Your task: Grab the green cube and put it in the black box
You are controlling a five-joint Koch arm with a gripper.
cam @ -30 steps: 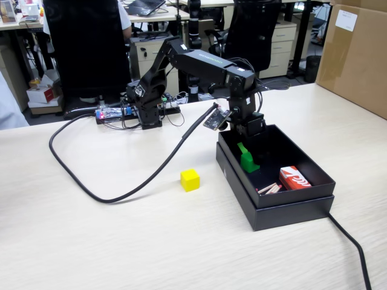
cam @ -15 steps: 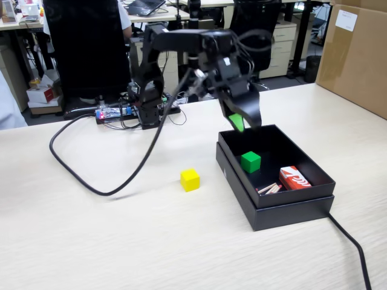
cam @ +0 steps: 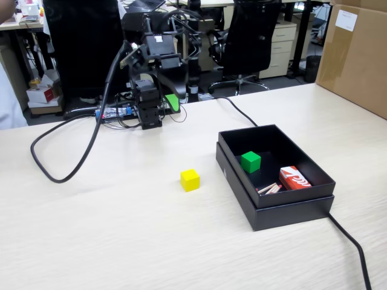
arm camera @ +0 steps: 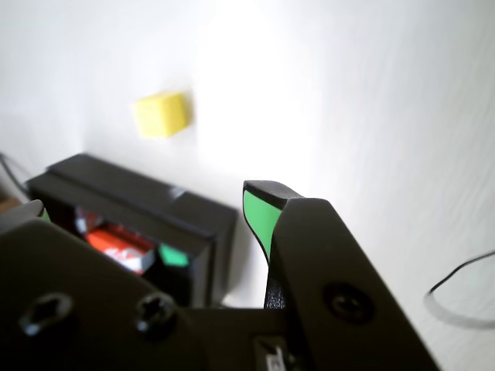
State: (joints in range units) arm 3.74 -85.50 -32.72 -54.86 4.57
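Note:
The green cube (cam: 251,161) sits upright inside the black box (cam: 242,181), near its far left corner. In the wrist view the green cube (arm camera: 174,255) shows only as a small patch behind the wall of the black box (arm camera: 131,197). My gripper (cam: 166,99) is folded back by the arm's base at the far edge of the table, well away from the box. In the wrist view the gripper (arm camera: 147,202) stands open, with nothing between its green-padded fingers (arm camera: 259,216).
A yellow cube (cam: 190,180) lies on the table left of the box. A red packet (cam: 294,178) and some thin sticks (cam: 270,188) share the box. A thick black cable (cam: 60,163) loops on the left; another (cam: 351,241) runs front right. A brown carton (cam: 357,54) stands far right.

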